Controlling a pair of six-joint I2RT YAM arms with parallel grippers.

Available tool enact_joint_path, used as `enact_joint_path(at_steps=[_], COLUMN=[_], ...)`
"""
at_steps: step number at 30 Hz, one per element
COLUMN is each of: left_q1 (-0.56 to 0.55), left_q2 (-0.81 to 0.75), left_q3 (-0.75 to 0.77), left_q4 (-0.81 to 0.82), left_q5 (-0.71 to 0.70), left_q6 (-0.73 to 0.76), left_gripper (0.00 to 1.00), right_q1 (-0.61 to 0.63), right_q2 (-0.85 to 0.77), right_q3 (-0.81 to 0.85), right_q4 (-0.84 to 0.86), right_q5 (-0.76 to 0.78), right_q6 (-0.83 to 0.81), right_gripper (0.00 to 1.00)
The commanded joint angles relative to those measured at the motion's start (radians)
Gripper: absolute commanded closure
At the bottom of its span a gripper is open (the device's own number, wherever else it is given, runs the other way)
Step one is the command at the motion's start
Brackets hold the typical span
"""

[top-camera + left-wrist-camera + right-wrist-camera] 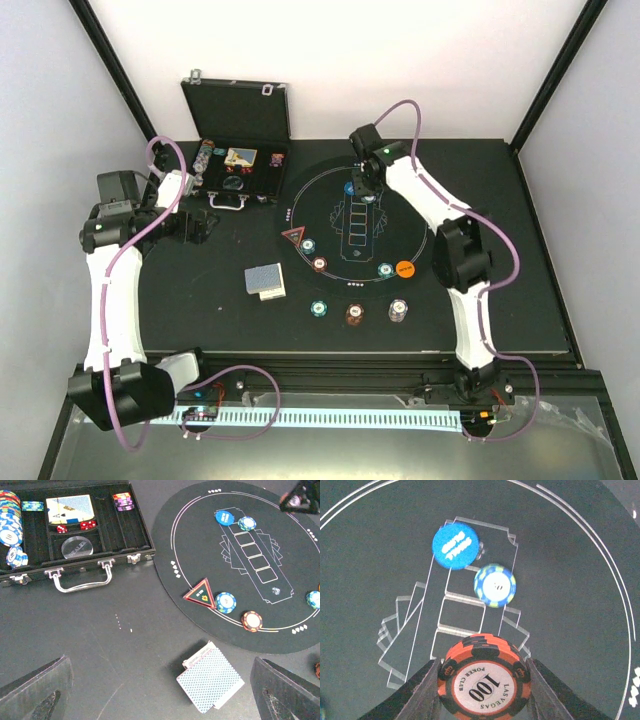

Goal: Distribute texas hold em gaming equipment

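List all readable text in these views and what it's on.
"100", "POKER CLUB", "LAS VEGAS": red-and-black chip in the right gripper.
"DEALER", faint: clear disc in the case.
Blue disc: white marks, not legible.
Blue-and-yellow chip, triangle marker: too blurred to read.

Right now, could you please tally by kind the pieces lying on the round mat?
Chips: 4
Discs: 2
Triangle marker: 1
Total: 7, leaving out the 100 chips gripped in the right hand.
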Motion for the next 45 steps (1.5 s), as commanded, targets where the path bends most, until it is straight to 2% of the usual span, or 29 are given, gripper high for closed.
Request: enact_joint_path(at_steps=[1,6,16,33,38,41,45], left_q1=[0.007,0.007,0.007,0.007,0.007,0.007,0.007], left_q2=[0.016,0.024,0.039,0.046,0.044,0.040,0.038], left_q3=[0.019,0.021,0.015,0.017,0.018,0.018,0.019], left_q4=[0.000,-0.001,0.002,0.003,0.000,-0.002,-0.006], left_q5=[0.009,0.011,-0.001,-0.012,-0.014,-0.015,-0.009], left_q6=[0.008,0.010,0.017,0.023,0.024,0.024,0.024], left_gripper=[0.01,0.01,0.01,0.01,0.01,0.01,0.01], right_q1=[-0.048,-0.081,-0.050,-0.038,-0.026,-0.022,-0.008], right_q2=[0.155,0.295,0.348,0.464,0.470,0.461,0.428], right_q3=[0.211,0.350,0.271,0.380,0.404,0.403,0.399], right_q4=[-0.090,-0.124,-0.037,-0.025,-0.028,-0.035,-0.047], right_q5=[-0.004,-0.038,-0.145,-0.167,-0.153,-0.145,-0.125], right_q6=[-0.008,0.007,0.028,0.050,0.052,0.048,0.037], right_gripper=[0.82,0.82,0.82,0.82,0.74,0.60,0.48])
